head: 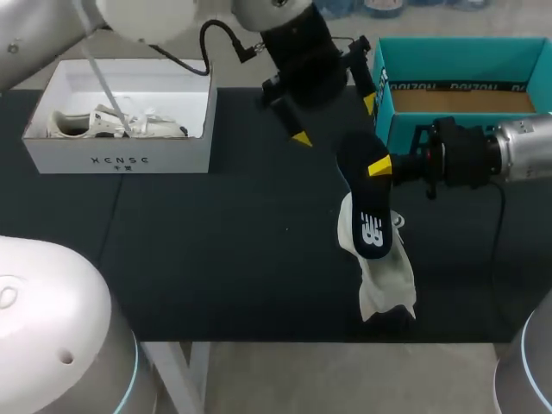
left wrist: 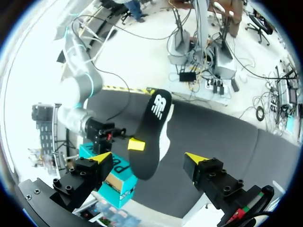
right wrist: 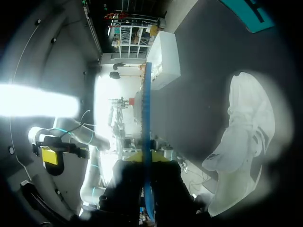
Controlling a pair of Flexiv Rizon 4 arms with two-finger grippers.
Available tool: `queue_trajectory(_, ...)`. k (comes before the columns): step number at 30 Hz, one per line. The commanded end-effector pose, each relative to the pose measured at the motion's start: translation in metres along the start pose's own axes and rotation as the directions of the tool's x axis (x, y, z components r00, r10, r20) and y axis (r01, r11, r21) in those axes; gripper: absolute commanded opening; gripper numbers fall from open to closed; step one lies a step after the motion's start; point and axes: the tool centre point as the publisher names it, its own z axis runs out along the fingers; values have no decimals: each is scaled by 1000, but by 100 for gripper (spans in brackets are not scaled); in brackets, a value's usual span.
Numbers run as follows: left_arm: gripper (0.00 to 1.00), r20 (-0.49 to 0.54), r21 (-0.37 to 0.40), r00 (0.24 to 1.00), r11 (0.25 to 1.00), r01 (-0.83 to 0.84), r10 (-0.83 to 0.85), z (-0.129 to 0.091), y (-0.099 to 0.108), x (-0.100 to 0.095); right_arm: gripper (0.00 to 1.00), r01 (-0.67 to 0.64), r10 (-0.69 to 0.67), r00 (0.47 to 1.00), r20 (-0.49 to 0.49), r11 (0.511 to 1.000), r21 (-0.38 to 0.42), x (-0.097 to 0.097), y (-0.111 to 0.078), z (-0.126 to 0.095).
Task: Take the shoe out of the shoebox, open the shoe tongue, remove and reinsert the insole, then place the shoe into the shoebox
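Dark insole (head: 366, 203) pinched near its unprinted end between the right jaws, hanging logo-end down over the white shoe (head: 388, 285); contact between the two not discernible. Shoe lying on the table (head: 216, 259) near its front edge, outside the teal shoebox (head: 457, 56). Left jaws spread wide and empty, hovering above and behind the insole, apart from the shoe. Second shoe (head: 112, 123) in a white box (head: 172, 155) at far left. Likely hazards on reinsertion: buckling of the limp insole against collar or tongue; slip or twist within so thin an end grip; unsteadied shoe sliding toward the table edge under the push.
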Motion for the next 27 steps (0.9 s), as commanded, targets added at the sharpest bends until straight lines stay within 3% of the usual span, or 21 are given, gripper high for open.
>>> queue_trajectory(1, 100, 518, 76, 845, 978, -197, 130, 4, -18, 67, 0, -1, 1, 1000, 1, 1000, -2, 0, -1, 1)
queue_trajectory(7, 100, 685, 110, 727, 978, -175, 53, 12, -26, 98, 0, -1, 1, 1000, 1, 1000, -2, 0, -1, 1)
queue_trajectory(12, 100, 754, 113, 656, 987, -113, -11, 19, -17, 111, 0, -1, 1, 1000, 1, 1000, -2, 0, -1, 1)
queue_trajectory(27, 100, 817, 69, 576, 994, -84, -8, 34, 4, 80, 0, -1, 1, 1000, 1, 1000, -2, 0, -1, 1)
